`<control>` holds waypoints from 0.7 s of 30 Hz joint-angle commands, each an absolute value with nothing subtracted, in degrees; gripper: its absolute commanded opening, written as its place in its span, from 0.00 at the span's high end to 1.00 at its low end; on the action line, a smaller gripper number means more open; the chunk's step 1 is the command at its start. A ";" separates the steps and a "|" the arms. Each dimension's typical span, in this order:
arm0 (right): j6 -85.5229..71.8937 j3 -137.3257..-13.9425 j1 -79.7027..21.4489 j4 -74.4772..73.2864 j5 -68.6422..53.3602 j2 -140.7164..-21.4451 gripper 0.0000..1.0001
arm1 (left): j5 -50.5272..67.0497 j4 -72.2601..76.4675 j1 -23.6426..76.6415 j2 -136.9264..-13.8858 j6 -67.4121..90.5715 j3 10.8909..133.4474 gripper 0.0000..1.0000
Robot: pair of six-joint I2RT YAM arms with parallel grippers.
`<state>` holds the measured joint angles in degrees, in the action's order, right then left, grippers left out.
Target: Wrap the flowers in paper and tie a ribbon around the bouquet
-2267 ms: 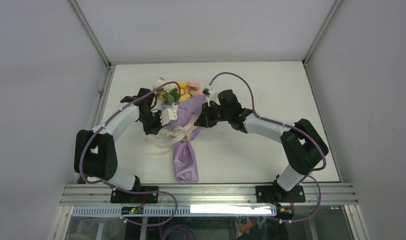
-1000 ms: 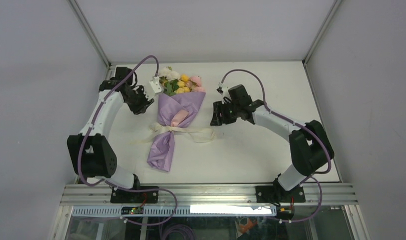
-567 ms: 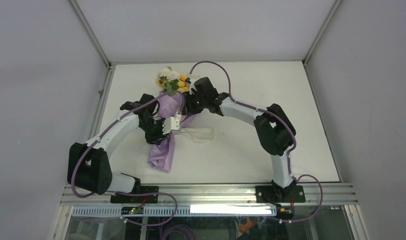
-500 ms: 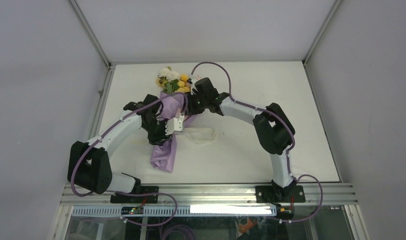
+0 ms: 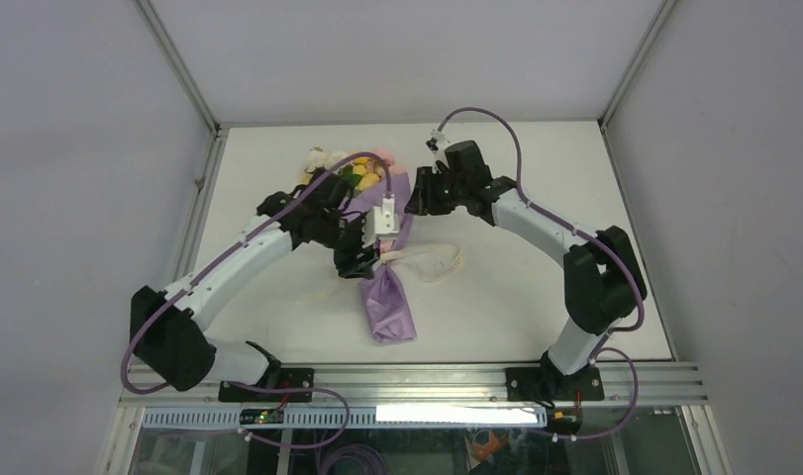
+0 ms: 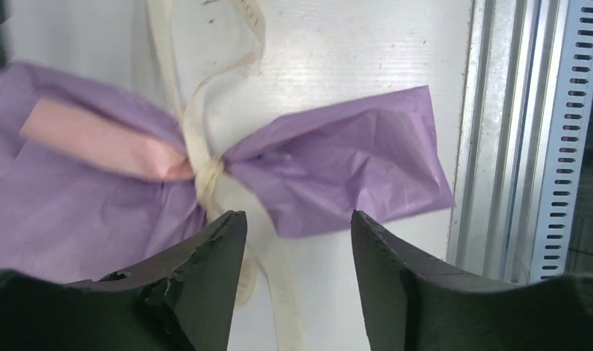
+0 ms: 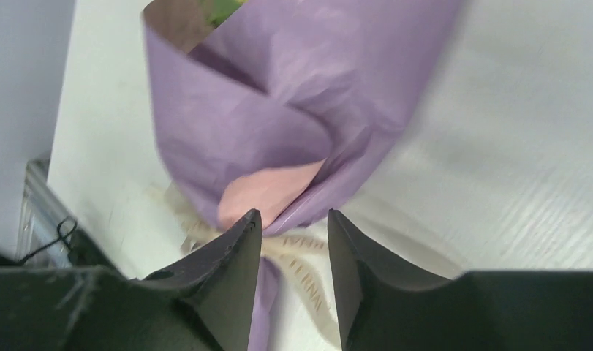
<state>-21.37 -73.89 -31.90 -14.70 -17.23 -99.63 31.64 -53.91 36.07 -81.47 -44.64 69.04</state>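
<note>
The bouquet lies flat on the table (image 5: 536, 297), a cone of lilac paper (image 5: 387, 309) with the flowers (image 5: 350, 170) at its far, wide end. A cream ribbon (image 5: 439, 262) is tied round its waist, with loops trailing to the right. My left gripper (image 5: 363, 259) hovers over the tie. In the left wrist view it stands open (image 6: 293, 219), with the ribbon knot (image 6: 205, 172) and the paper tail (image 6: 352, 161) beyond its tips. My right gripper (image 5: 417, 196) is at the right side of the wide end, open (image 7: 293, 216) above the paper fold (image 7: 278, 110) and the ribbon (image 7: 308, 259).
A metal rail (image 5: 417, 381) runs along the near table edge and shows close to the paper tail in the left wrist view (image 6: 498, 146). Grey walls close in the table on three sides. Both arm bases sit on the rail.
The bouquet has shifted right and its tail has swung rightward. My left gripper followed over the tie and opened wider. My right gripper drew back to the right of the wide end.
</note>
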 commanded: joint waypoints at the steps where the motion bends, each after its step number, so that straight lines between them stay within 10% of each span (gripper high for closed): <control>1: -18.95 -68.87 -34.44 -13.37 -23.69 -93.13 0.57 | 35.53 -56.47 26.38 -72.82 -50.38 64.18 0.40; 16: -3.35 -48.87 -42.18 28.03 -36.15 -87.98 0.51 | 24.24 -45.62 19.16 -91.43 -57.75 64.26 0.19; 21: 15.76 -51.57 -45.97 19.74 -38.15 -88.48 0.48 | 26.89 -46.30 19.58 -93.26 -55.46 65.89 0.22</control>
